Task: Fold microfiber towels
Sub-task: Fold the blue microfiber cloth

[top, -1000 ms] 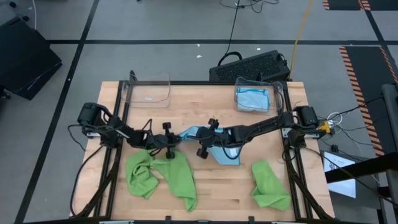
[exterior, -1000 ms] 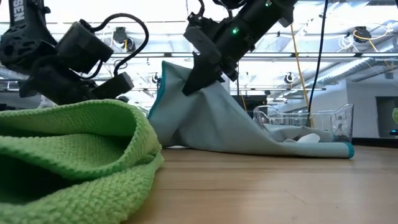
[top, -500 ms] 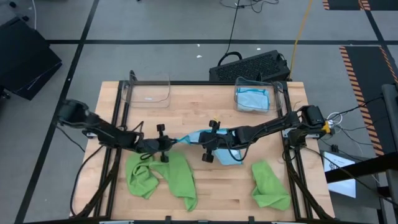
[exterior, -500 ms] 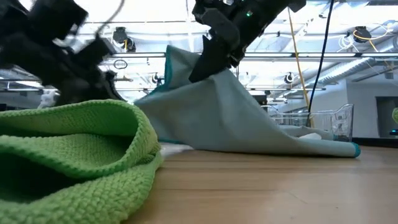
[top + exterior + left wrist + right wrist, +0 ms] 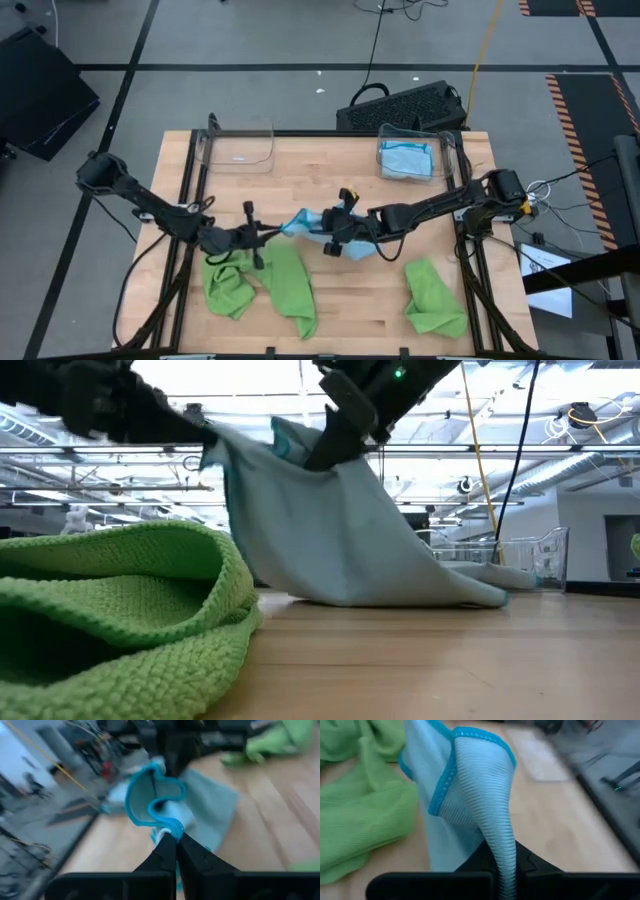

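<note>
Both hands pinching blue towel (image 5: 312,222), folded blue towel (image 5: 405,160) in right bin (image 5: 447,150), left bin (image 5: 238,148)

Two green towels (image 5: 258,284), two blue towels (image 5: 318,228), two clear bins (image 5: 238,144).

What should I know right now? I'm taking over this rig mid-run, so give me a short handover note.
Left hand: shut on the light blue towel, pinching its teal edge.
Right hand: shut on the same towel, holding another part up off the table.
Light blue towel: stretched between both hands at mid-table, lower part trailing on the wood.
Green towels: one crumpled at front left, one at front right.
Done: one folded blue towel lies in the rear right bin; the rear left bin looks empty.
Left: fold the held towel, then both green ones.
</note>
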